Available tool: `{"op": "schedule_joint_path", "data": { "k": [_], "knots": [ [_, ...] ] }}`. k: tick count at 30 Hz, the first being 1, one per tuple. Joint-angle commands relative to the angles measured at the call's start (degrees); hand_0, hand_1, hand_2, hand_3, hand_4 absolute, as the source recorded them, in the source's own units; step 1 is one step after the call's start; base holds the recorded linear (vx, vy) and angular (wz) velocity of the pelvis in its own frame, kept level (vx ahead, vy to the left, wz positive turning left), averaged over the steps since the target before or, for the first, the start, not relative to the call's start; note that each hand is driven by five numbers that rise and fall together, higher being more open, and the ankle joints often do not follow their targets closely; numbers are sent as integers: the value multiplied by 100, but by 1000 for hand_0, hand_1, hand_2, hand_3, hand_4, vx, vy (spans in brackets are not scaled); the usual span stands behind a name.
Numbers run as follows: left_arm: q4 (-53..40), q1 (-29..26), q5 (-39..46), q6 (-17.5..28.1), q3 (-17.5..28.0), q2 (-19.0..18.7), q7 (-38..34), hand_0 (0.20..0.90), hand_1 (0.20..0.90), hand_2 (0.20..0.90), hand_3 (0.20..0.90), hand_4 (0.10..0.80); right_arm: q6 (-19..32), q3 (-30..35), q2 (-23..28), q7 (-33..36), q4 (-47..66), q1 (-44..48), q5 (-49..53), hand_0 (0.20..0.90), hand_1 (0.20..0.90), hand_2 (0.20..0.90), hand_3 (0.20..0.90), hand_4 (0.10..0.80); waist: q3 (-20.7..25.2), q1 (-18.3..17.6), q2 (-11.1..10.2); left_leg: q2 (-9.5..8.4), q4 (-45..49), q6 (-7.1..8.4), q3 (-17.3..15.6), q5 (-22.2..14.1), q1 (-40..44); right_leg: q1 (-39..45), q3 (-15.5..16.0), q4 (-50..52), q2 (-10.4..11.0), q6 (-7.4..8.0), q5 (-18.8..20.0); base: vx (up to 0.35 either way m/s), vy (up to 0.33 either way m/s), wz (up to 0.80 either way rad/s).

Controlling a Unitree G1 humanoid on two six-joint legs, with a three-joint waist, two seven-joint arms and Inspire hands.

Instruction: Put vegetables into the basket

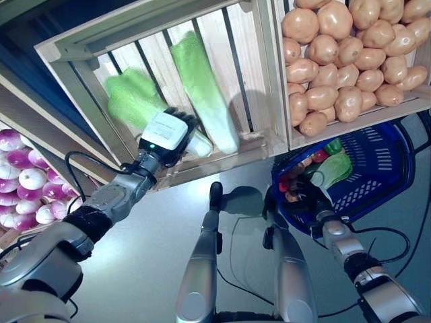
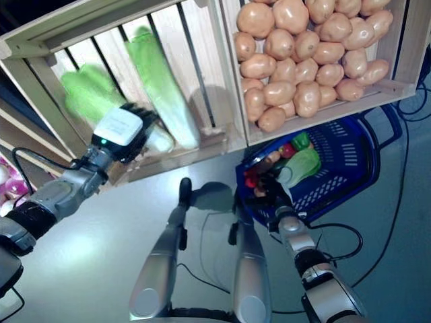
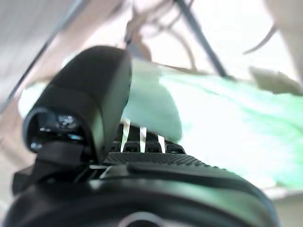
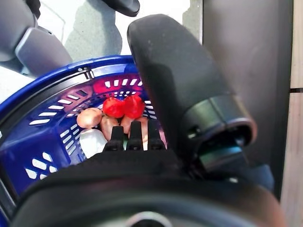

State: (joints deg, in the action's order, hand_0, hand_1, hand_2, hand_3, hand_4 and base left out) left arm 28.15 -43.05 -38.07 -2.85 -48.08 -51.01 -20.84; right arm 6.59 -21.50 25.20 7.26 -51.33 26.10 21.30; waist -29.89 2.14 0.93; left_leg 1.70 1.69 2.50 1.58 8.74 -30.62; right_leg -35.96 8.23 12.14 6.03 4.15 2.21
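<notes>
Cabbage (image 1: 202,91) lengthwise along crate slats (image 1: 232,74).

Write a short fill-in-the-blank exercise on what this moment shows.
1. The left hand reaches into the wooden crate that holds two ____.
2. The right hand is open over the ____ basket.
3. The crate beside it is filled with ____.

Missing words: cabbages; blue; potatoes.

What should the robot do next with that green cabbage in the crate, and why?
Probably lift it out toward the blue basket. The left hand is already in the wooden crate with its fingers open beside a cabbage, and the right hand is open over the basket.
</notes>
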Motion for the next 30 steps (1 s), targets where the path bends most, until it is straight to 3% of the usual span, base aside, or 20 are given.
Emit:
{"op": "schedule_joint_path", "data": {
  "k": [1, 6, 11, 20, 25, 26, 27, 30],
  "knots": [
    [536, 398, -143, -456, 77, 178, 237, 900, 900, 900, 900, 800, 102, -117, 347, -155, 328, -145, 282, 900, 900, 900, 900, 800, 10, -139, -85, -238, 345, 37, -43, -186, -279, 383, 102, -348, -49, 120, 328, 0, 0, 0],
    [744, 287, -295, -470, 337, 247, -1476, 900, 900, 900, 900, 800, 184, -151, 297, -117, 273, -150, 330, 900, 900, 900, 900, 800, 10, -110, -164, -226, 369, 45, -34, -201, -322, 348, 102, -354, -51, 101, 328, 0, 0, 0],
    [1338, 291, -718, 199, 676, 483, -2876, 900, 900, 900, 900, 800, 235, -178, 250, -46, 302, -221, 277, 900, 900, 900, 900, 800, 10, -92, -237, -241, 424, 61, -5, -173, -432, 261, 141, -324, -33, 104, 350, 0, 0, 0],
    [2258, 321, -1110, 240, 995, 1128, -4413, 900, 900, 900, 900, 800, 158, -309, 239, 105, 611, -221, 286, 900, 900, 900, 900, 800, 10, -201, -482, -200, 453, 70, 6, -151, -638, 3, 70, -215, -148, 79, 341, 0, 0, 0],
    [2514, 99, -1009, 176, 1041, 1299, -4541, 900, 900, 900, 900, 800, 118, -388, 241, 136, 754, -141, 298, 900, 900, 900, 900, 800, 10, -270, -582, -185, 495, 83, 16, -139, -768, -135, 39, -155, -206, 73, 348, 0, 0, 0],
    [2564, 47, -980, 185, 1049, 1323, -4535, 778, 778, 778, 778, 718, 115, -403, 237, 135, 755, -120, 296, 900, 900, 900, 900, 800, 10, -278, -598, -178, 492, 85, 16, -137, -776, -144, 32, -150, -213, 74, 348, 0, 0, 0],
    [2629, -16, -927, 179, 1040, 1349, -4530, 302, 302, 302, 302, 402, 102, -418, 230, 132, 762, -92, 299, 900, 900, 900, 900, 800, 10, -291, -618, -172, 486, 89, 18, -135, -778, -147, 24, -152, -223, 76, 351, 0, 0, 0],
    [2732, -149, -854, 169, 1050, 1417, -4500, 300, 300, 300, 300, 400, 54, -465, 188, 143, 809, -43, 281, 900, 900, 900, 900, 800, 10, -314, -672, -158, 470, 89, 22, -141, -752, -124, 9, -152, -246, 77, 348, 0, 0, 0]
  ]
}}
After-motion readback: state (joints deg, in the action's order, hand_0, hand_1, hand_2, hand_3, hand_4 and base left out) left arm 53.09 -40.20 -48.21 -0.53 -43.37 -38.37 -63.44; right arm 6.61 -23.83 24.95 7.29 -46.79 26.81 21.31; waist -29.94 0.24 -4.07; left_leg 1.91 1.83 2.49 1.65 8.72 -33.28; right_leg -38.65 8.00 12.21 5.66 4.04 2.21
